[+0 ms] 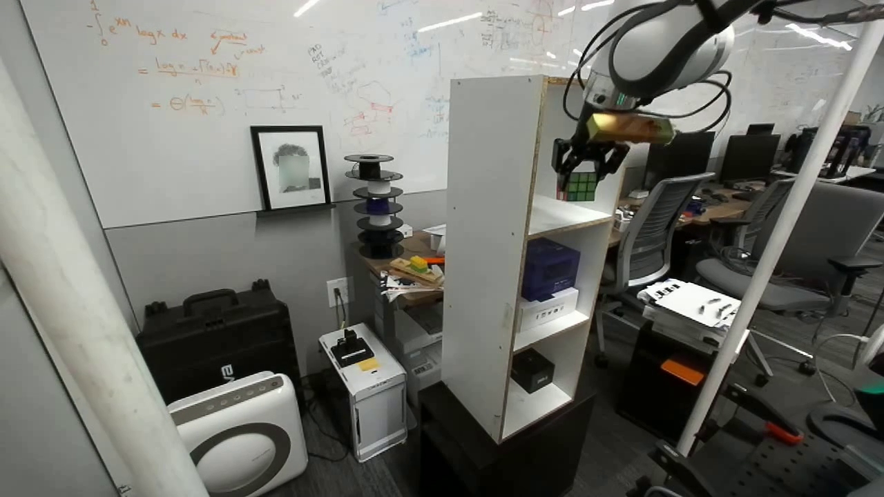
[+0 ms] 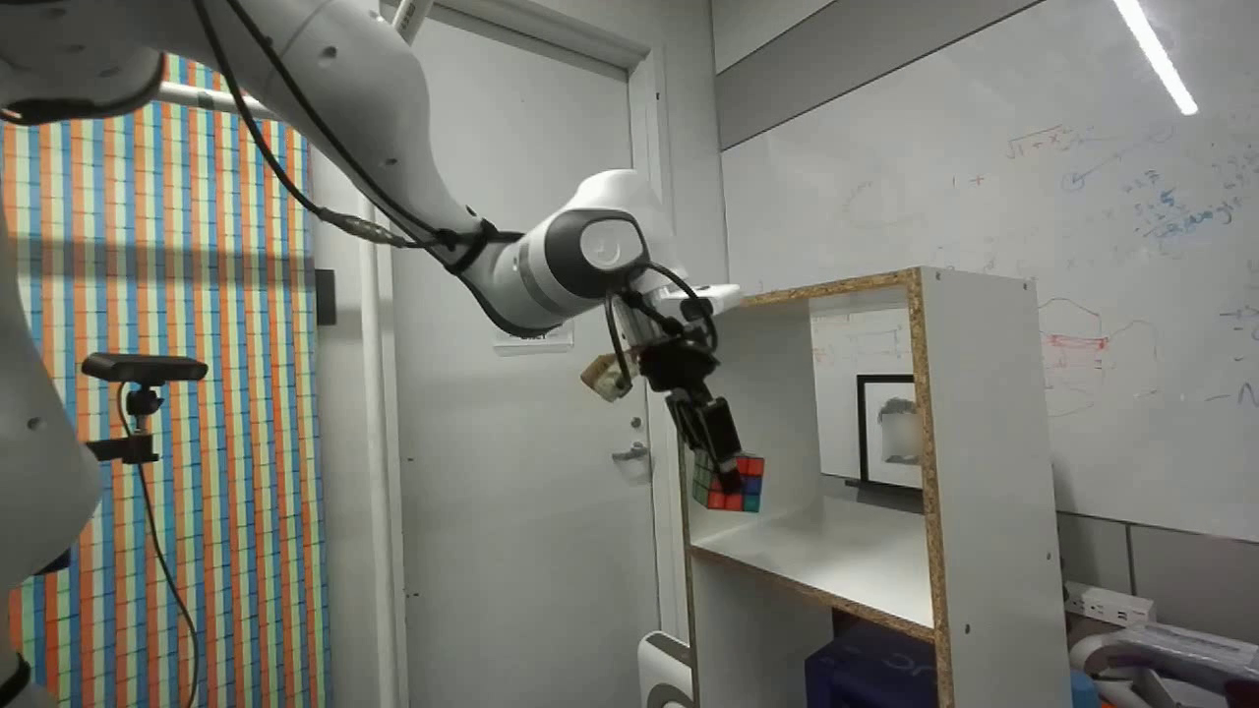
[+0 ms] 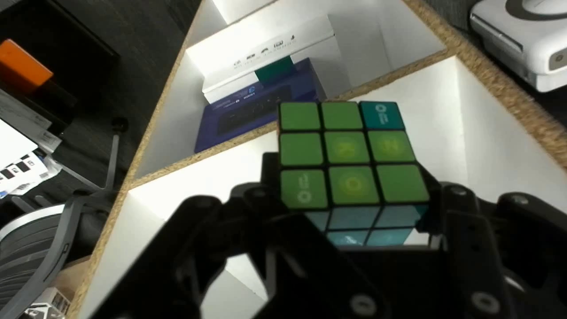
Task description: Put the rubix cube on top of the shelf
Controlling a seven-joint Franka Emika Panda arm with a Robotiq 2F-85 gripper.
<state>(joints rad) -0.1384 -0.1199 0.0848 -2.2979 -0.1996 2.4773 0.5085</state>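
jaws kinda hiding bits of the rubix cube (image 3: 347, 150), shelf (image 2: 993, 442) getting chopped off below them in an exterior view, purple box (image 2: 870, 674) getting cut too

Above the claw (image 1: 581, 179), the arm (image 2: 369, 108) is white, with a dark grey band (image 2: 570, 265) around a pale disc (image 2: 612, 244) and looping black cables (image 2: 364, 229); the claw is black, jointed, dotted with round screws (image 3: 363, 305).
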